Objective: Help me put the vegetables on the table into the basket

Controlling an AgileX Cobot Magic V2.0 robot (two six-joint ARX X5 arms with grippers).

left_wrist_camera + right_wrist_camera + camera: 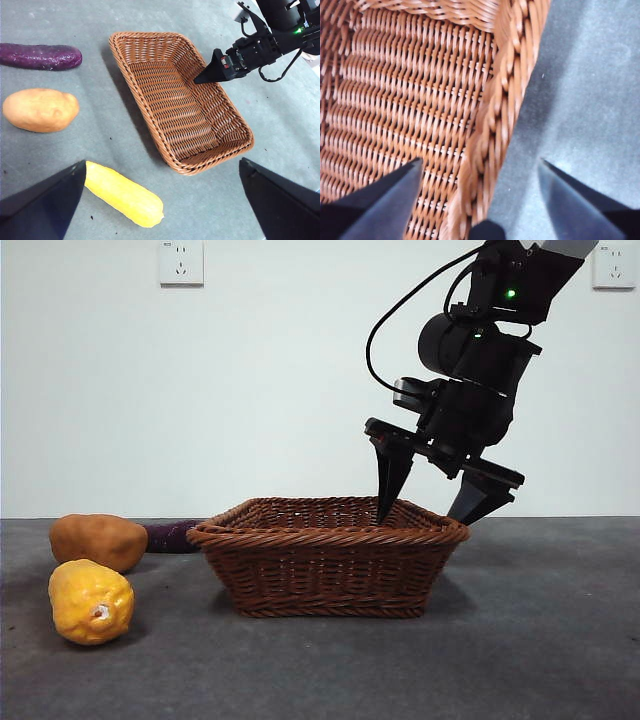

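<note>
The right gripper [432, 506] stands over the basket's [330, 570] rim, its jaws spread wide and holding nothing. One jaw points down inside the basket, over the woven floor; the other hangs outside the rim, above the bare table [540, 640]. In the right wrist view the braided rim [497, 130] runs up between the two jaws, the wicker floor on one jaw's side and the grey table surface [590, 90] on the other's. Whether either jaw touches the rim cannot be told. The basket interior shows no contents in any view. The left gripper [160, 192] is raised well clear of the table, jaws wide apart and empty. Between its jaws lie the near end of the basket [220, 157] and the yellow vegetable [125, 195], which rests on the table just beside one jaw. Beyond that jaw, farther out, lie the orange-brown potato [40, 110] and then the purple eggplant [40, 56], both on the table, outside the basket and apart from each other. The front view confirms all three vegetables on the table to one side of the basket, away from the right gripper: the yellow vegetable [90, 602] nearest the camera, the potato [98, 541] behind it, and the eggplant [172, 536] partly hidden between potato and basket.
</note>
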